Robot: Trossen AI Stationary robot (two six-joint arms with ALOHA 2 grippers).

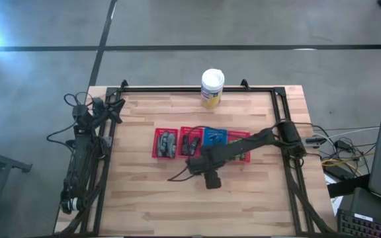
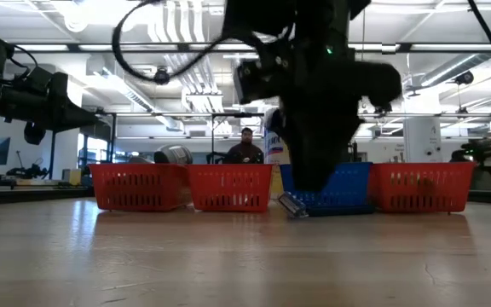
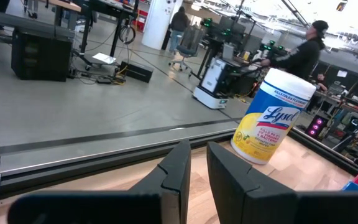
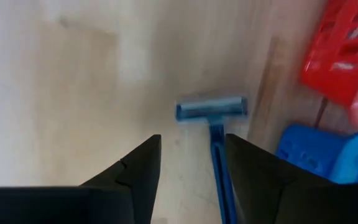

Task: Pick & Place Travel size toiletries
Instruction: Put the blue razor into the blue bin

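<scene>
Right tool part open, straddling blue razor on table, gripping nothing.

The flat wooden table top is light brown with pale stripes. On it lies a thin blue plastic razor. Three slotted plastic trays are red and one slotted plastic tray is blue. The round wipes jar has a white lid and a yellow and blue label.
</scene>
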